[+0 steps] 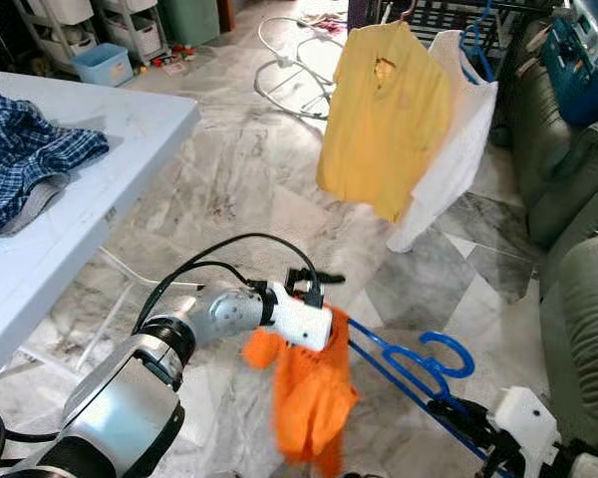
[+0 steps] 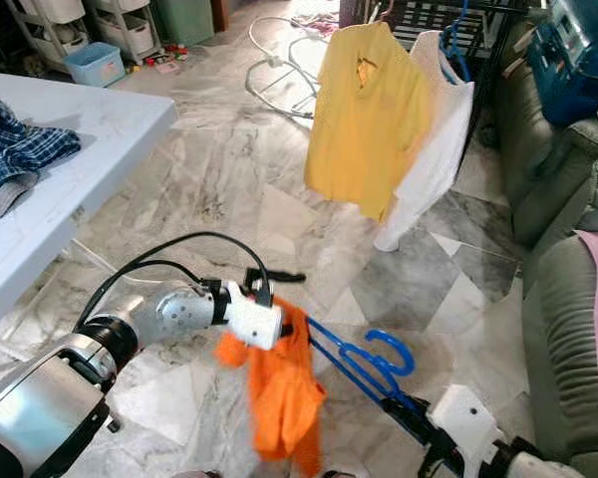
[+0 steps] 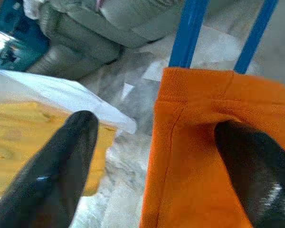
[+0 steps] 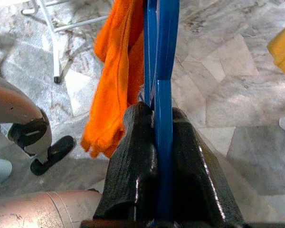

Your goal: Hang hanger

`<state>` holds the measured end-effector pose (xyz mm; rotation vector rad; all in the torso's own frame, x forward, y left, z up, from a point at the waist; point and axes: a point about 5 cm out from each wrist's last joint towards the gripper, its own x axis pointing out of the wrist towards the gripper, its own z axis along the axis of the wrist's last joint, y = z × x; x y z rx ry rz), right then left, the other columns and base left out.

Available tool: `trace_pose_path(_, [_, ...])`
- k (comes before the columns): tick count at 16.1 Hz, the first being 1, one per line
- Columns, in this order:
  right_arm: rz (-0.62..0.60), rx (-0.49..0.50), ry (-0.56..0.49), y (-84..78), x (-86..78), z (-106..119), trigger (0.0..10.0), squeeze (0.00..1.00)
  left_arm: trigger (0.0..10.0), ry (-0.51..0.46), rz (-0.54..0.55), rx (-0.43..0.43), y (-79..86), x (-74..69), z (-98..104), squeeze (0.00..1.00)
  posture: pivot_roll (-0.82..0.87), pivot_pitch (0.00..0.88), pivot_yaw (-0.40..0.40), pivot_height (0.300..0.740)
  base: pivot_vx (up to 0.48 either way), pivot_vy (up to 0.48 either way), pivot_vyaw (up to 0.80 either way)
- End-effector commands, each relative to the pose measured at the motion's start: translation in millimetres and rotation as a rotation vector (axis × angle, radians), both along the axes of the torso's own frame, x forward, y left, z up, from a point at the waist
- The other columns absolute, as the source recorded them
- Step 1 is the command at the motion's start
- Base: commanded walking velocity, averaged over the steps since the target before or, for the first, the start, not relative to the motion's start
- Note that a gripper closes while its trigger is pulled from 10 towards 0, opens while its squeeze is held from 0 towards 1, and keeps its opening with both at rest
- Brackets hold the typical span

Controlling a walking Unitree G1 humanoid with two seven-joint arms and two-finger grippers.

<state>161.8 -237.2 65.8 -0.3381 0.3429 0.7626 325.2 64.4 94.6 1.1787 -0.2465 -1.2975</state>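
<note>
Marble floor (image 1: 229, 169); blue hanger (image 1: 419, 363) w/ orange shirt (image 1: 314, 398).

The orange cotton shirt (image 1: 314, 393) is smeared by blur, and it covers the far end of the blue plastic hanger (image 1: 411, 363). The right gripper (image 4: 156, 142) hides the hanger's near end between its closed black pads, and its arm is cut off at the near right corner. The blue plaid cloth (image 1: 25, 159) on the white table (image 1: 130, 129) runs off the left edge.
</note>
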Motion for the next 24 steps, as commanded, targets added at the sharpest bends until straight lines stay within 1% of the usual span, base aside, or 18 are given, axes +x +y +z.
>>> trace_pose_path(1, [0.051,0.003,-0.041,6.7,4.2,9.7,10.0,0.00,0.0,0.003,-0.016,0.053,1.6,0.5,-1.3,0.00,-0.02,0.107,0.013,0.740,0.000,0.000,0.00])
trace_pose_path(3, [0.079,-0.012,-0.046,9.6,5.4,11.6,10.0,0.00,0.0,0.018,-0.002,0.069,0.4,1.7,-2.4,0.00,-0.02,0.108,0.013,0.740,0.000,0.000,0.00])
trace_pose_path(4, [0.100,-0.036,-0.038,10.0,4.0,10.1,10.0,0.00,0.0,0.043,-0.007,0.071,-0.5,0.8,-3.0,0.00,-0.03,0.108,0.013,0.740,0.000,0.000,0.00])
trace_pose_path(5, [0.112,-0.056,-0.037,10.0,2.7,9.5,10.0,0.00,0.0,0.047,-0.012,0.083,-0.9,0.5,-3.7,0.00,-0.03,0.106,0.014,0.740,0.000,0.000,0.00])
trace_pose_path(9, [0.109,-0.079,-0.032,7.3,0.1,7.7,10.0,0.00,0.0,0.078,-0.015,0.121,-0.6,0.2,-5.9,0.00,-0.03,0.107,0.018,0.740,0.000,0.000,0.00])
trace_pose_path(11, [0.105,-0.080,-0.033,8.1,-0.5,6.3,10.0,0.00,0.0,0.097,-0.015,0.150,1.5,0.2,-7.7,0.00,-0.03,0.107,0.020,0.740,0.000,0.000,0.00])
trace_pose_path(13, [0.099,-0.077,-0.037,10.4,-0.3,5.1,10.0,0.00,0.0,0.138,-0.007,0.220,8.5,-0.2,-13.0,0.00,-0.03,0.108,0.023,0.740,0.000,0.000,0.00])
trace_pose_path(15, [0.098,-0.075,-0.040,11.5,0.1,5.2,10.0,0.00,0.0,0.145,0.006,0.209,7.9,1.5,-10.8,0.00,-0.03,0.108,0.022,0.740,0.000,0.000,0.00])
trace_pose_path(21, [0.101,-0.102,-0.034,8.5,-1.1,1.6,10.0,0.00,0.0,0.151,-0.005,0.171,-0.7,5.6,0.1,0.00,-0.03,0.109,0.015,0.740,0.000,0.000,0.00])
trace_pose_path(24, [0.099,-0.107,-0.039,8.3,0.2,1.2,10.0,0.00,0.0,0.166,-0.016,0.190,-0.6,5.0,-0.3,0.00,-0.03,0.113,0.021,0.740,0.000,0.000,0.00])
